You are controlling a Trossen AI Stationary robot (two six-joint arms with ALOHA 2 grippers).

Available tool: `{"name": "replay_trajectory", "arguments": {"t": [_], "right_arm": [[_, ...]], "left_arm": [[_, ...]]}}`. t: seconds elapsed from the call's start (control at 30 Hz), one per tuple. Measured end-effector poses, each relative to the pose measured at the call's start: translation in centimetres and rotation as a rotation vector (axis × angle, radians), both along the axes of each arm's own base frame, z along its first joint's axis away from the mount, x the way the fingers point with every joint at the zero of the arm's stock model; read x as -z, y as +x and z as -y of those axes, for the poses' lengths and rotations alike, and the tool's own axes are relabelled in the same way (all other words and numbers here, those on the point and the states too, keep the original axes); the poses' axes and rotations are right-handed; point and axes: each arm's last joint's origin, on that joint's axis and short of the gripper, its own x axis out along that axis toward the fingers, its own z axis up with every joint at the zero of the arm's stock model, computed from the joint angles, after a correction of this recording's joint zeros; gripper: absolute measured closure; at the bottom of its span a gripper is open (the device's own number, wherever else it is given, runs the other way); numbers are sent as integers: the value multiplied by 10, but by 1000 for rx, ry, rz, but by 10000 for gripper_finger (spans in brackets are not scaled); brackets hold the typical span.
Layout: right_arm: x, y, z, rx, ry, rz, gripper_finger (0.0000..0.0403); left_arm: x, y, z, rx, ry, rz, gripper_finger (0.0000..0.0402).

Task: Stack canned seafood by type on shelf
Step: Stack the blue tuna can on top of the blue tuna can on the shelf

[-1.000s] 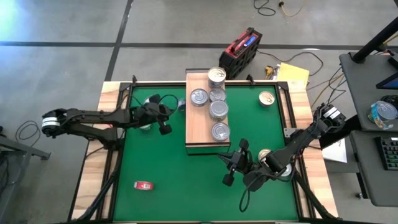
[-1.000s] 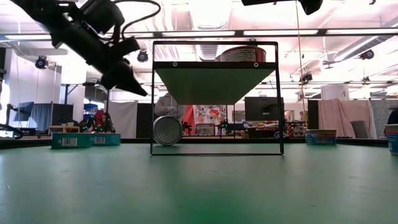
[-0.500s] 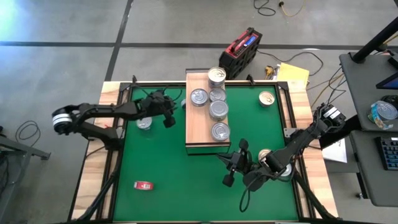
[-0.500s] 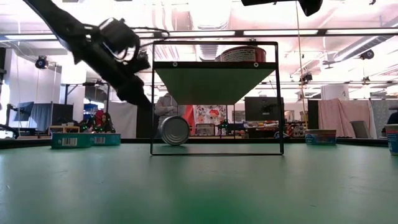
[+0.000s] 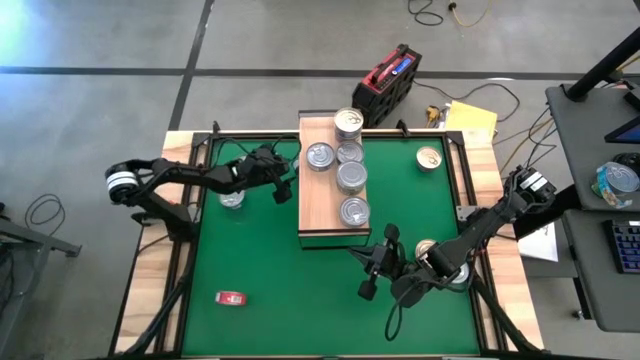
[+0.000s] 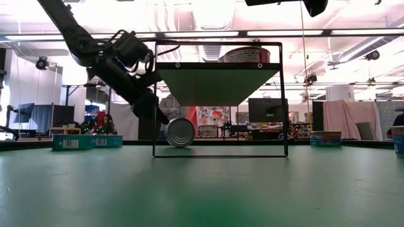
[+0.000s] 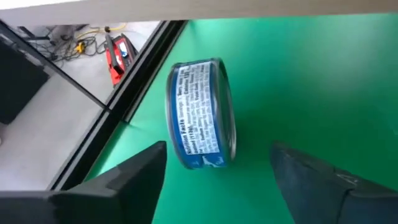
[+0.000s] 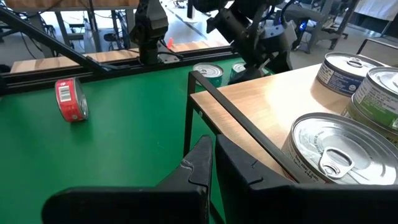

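Observation:
A blue-labelled can (image 7: pixel 200 115) stands on its edge on the green mat, beside the left side of the shelf (image 5: pixel 318 225). My left gripper (image 7: pixel 217 168) is open. It slants down toward this can with one finger on either side and touches nothing. In the low view the same can (image 6: pixel 180 132) shows beneath the shelf board, with my left gripper (image 6: pixel 156 115) just beside it. Several silver-lidded cans (image 5: pixel 352 177) rest on the shelf top. My right gripper (image 5: pixel 375 270) hovers shut near the shelf's near end, holding nothing.
A silver can (image 5: pixel 232 198) sits on the mat under my left arm. A gold-lidded can (image 5: pixel 429 158) lies at the far right, and another can (image 5: pixel 427 247) sits by my right arm. A small red can lies on its side near the front left. The shelf's dark frame (image 6: pixel 155 101) stands close to my left gripper.
My left gripper has moved toward the shelf and down, onto the can standing on its edge, and has opened. That can has rolled a little toward the table's right, under the shelf board.

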Motion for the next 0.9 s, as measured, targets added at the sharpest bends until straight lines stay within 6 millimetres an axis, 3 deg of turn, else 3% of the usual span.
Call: {"name": "replay_trajectory", "arguments": {"t": [0.23,0.47,0.9], "right_arm": [[0,0,0,-1,-5,-5,390],[1,-1,1,-1,-13,-17,390],[2,-1,1,-1,-17,-22,390]], "left_arm": [[-4,0,-6,-37,42,23,100],[-3,1,-16,56,-17,66,91],[22,22,-38,38,-53,-14,91]]}}
